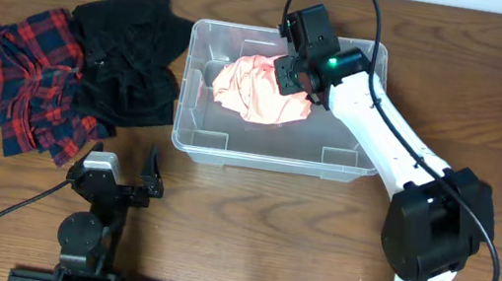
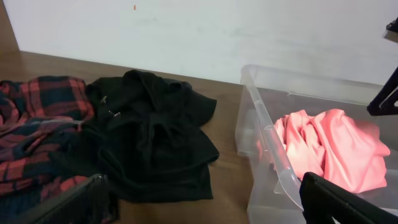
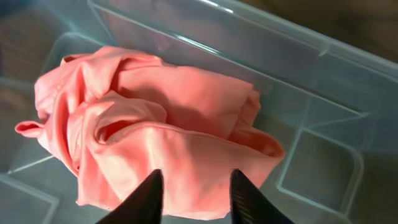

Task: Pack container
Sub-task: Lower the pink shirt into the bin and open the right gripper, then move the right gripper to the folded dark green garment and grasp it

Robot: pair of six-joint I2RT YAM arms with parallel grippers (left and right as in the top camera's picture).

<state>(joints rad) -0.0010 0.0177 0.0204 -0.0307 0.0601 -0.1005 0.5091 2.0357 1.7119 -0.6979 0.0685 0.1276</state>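
Container point(image 1: 194, 137) stands mid-table with the pink garment point(image 1: 260, 90) bunched inside. Right gripper point(image 3: 195, 180) hangs above it, fingers closing, pinching nothing. Recommended: press the cloth flat toward one corner (black top point(image 1: 129, 58) and plaid shirt point(image 1: 36, 79) lie outside). Left gripper point(image 1: 123, 173) spread, idle.
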